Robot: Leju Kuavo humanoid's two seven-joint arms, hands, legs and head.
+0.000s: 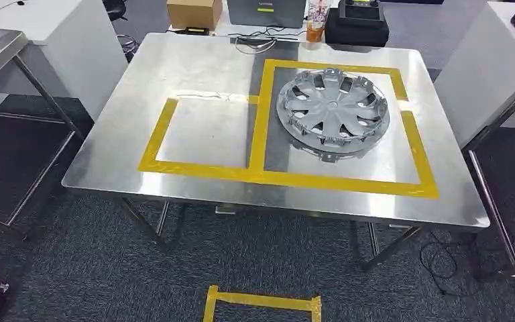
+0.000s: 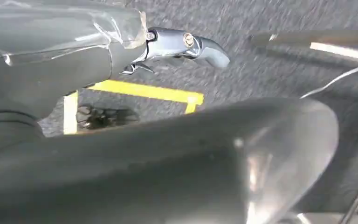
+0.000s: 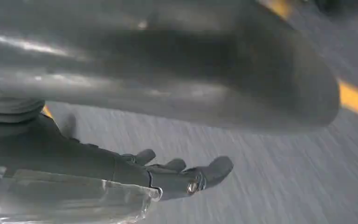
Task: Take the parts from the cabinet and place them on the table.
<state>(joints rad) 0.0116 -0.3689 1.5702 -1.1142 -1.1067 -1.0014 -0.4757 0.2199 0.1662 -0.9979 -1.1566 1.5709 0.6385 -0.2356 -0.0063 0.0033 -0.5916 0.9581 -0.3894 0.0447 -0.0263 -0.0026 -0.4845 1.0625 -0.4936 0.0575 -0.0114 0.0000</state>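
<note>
A silver wheel cover [image 1: 333, 111] lies flat on the steel table [image 1: 194, 74], inside the larger of two yellow tape outlines [image 1: 349, 181]. The smaller outline [image 1: 157, 137] to its left holds nothing. In the left wrist view my left hand [image 2: 168, 46] hangs above grey carpet with its fingers stretched out and nothing in them. My right hand [image 3: 177, 177] also hangs over the carpet, fingers extended and holding nothing. A thick grey thumb crosses each wrist view.
A cardboard box [image 1: 194, 12], a black case [image 1: 357, 23] and a cup [image 1: 316, 21] stand past the table's far edge. Other tables flank it at left [image 1: 0, 47] and right [image 1: 509, 40]. A yellow tape square [image 1: 261, 303] marks the carpet in front of the table.
</note>
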